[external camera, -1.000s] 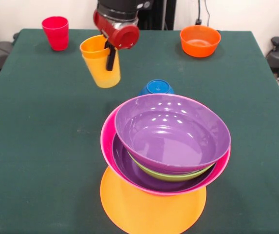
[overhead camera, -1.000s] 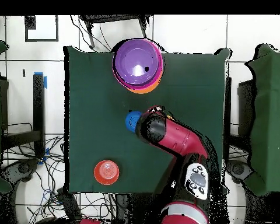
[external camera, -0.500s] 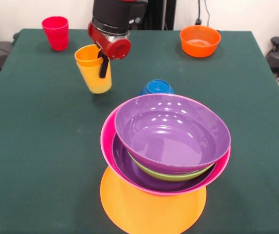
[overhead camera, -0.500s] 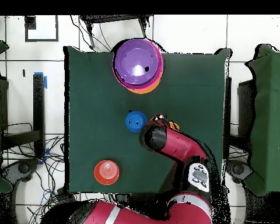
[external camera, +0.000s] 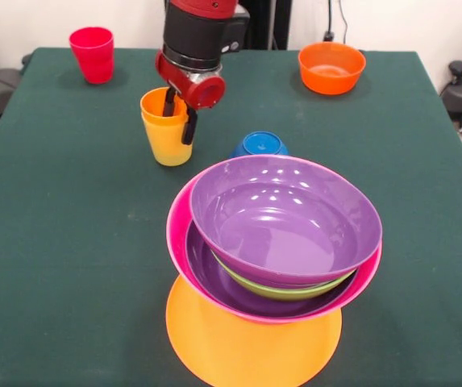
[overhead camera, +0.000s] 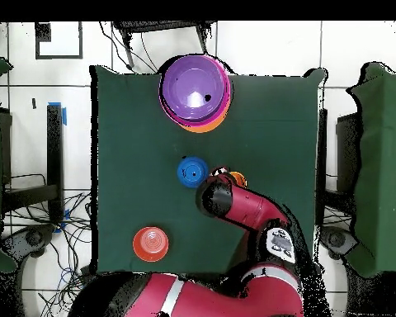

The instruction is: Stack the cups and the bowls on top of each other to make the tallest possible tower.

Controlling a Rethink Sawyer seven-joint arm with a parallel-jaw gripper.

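My gripper [external camera: 179, 114] is open around the wall of two nested cups [external camera: 166, 133], orange-yellow inside translucent yellow, with one finger inside the rim and one outside. The cups are upright, at or just above the cloth, left of the overturned blue bowl [external camera: 259, 144]. In the overhead view only an orange edge of the cups [overhead camera: 237, 177] shows past the arm. The tower [external camera: 283, 234] stands near the front: orange base [external camera: 251, 343], pink bowl [external camera: 177, 234], purple, lime green [external camera: 291, 290], and a tilted purple bowl on top. The red cup [external camera: 92, 54] stands at the far left.
The small red-orange bowl [external camera: 331, 68] stands at the far right, apart from everything else. In the overhead view the arm [overhead camera: 242, 206] hides the red cup's corner; the blue bowl [overhead camera: 191, 171] and red-orange bowl [overhead camera: 150, 243] show.
The nested cups were held tilted in the air; now they are upright, lower and a little closer to the blue bowl. The wrist has turned more vertical.
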